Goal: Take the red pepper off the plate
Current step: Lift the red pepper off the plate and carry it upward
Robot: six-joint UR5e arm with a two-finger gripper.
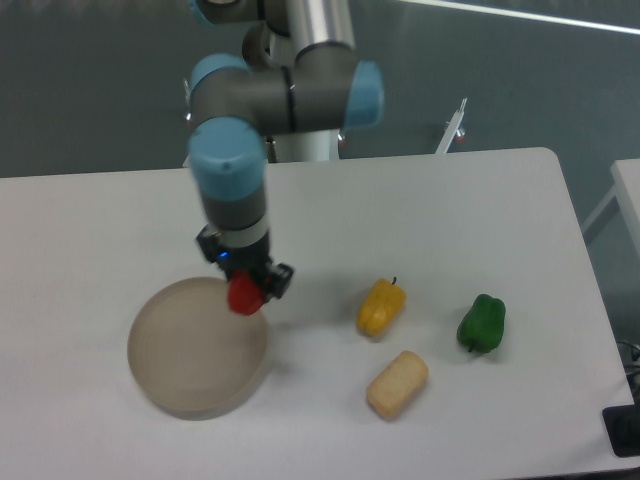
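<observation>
Bread-like block (397, 383): pale yellow, lying on the white bench (420, 210) nearest the camera, just below and right of the yellow pepper.
Plate (190, 350): round, beige-tan, low rim, on the front left part of the bench; nothing lies on its bare face.
Green pepper (482, 323): on the bench at the right, apart from the yellow pepper and the block.
Yellow pepper (381, 306): on the bench between plate and green pepper, dark stem pointing up and away.
Red pepper (243, 294): small, glossy red, clamped in the hand, raised off the plate; in this view it sits over the plate's upper right rim.
Hand (247, 287): dark, pointing down, its two fingers closed on the red pepper, one finger showing to the pepper's right and the other mostly hidden behind it; the pepper fills the gap between them and hangs at the fingertips.
Position of pepper to hand: directly under the wrist, touching both fingers, lower part sticking out below the hand.
Arm (232, 180): grey with blue joint caps, forearm dropping straight down to the hand from an elbow above the bench's far left half.
Far edge: silver column (318, 25) of the arm rises behind the bench against a dark floor.
</observation>
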